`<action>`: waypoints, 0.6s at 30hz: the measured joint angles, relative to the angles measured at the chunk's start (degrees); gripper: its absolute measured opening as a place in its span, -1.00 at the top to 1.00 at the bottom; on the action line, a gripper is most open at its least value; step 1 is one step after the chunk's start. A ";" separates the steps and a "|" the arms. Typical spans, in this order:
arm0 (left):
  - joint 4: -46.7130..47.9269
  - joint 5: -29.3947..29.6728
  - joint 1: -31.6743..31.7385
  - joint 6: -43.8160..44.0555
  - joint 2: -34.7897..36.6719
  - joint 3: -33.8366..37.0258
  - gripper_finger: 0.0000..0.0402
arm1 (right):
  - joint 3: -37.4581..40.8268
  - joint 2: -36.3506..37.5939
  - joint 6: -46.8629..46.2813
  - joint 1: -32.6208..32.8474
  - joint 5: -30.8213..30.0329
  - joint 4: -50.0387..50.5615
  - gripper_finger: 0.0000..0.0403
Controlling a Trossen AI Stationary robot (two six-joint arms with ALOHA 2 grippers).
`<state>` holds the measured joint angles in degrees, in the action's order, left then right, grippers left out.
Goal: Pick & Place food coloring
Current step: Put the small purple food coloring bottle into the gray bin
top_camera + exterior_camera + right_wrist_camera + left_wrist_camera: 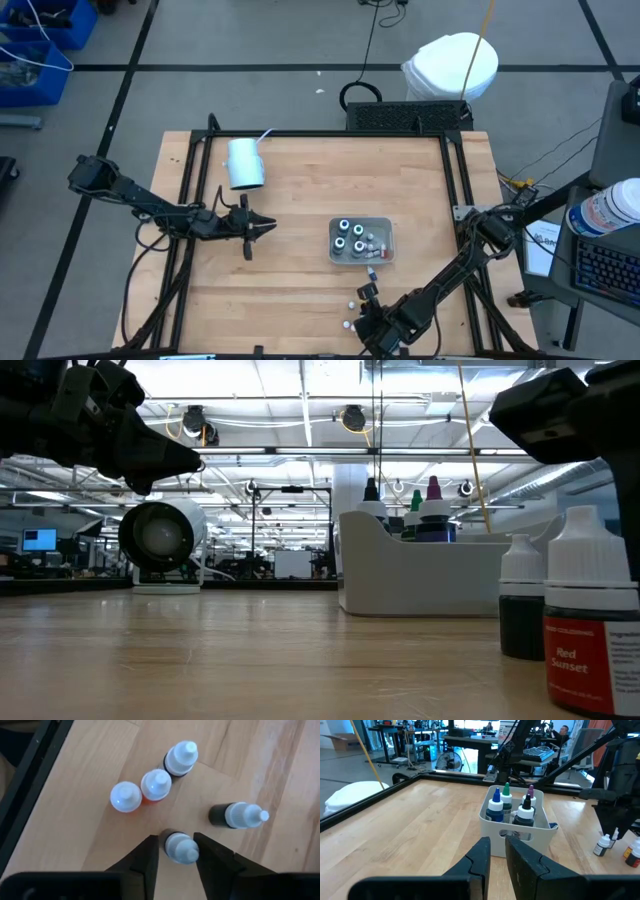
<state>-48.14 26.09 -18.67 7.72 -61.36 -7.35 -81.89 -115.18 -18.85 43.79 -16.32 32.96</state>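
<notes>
Bottles of food coloring, small dark plastic with white conical caps, stand near the translucent grey square tray (385, 228). One bottle (181, 847) sits between the right gripper (176, 854) fingers, not yet clamped. To the left of the tray, the left gripper (268, 227) hovers nearly closed, empty, above the wooden table (300, 180).

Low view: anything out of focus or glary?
Low view: the nearest bottle is soft though its "Red Sunset" label reads; the ceiling lights glare. Right wrist view: the bottle between the right gripper fingers is blurred.
</notes>
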 joint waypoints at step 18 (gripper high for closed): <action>0.00 0.01 0.00 -0.02 0.00 0.00 0.67 | 0.00 8.15 -1.95 0.05 1.38 4.24 0.67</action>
<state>-48.14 26.11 -18.67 7.70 -61.36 -7.35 -81.89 -107.02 -20.80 43.84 -14.93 37.20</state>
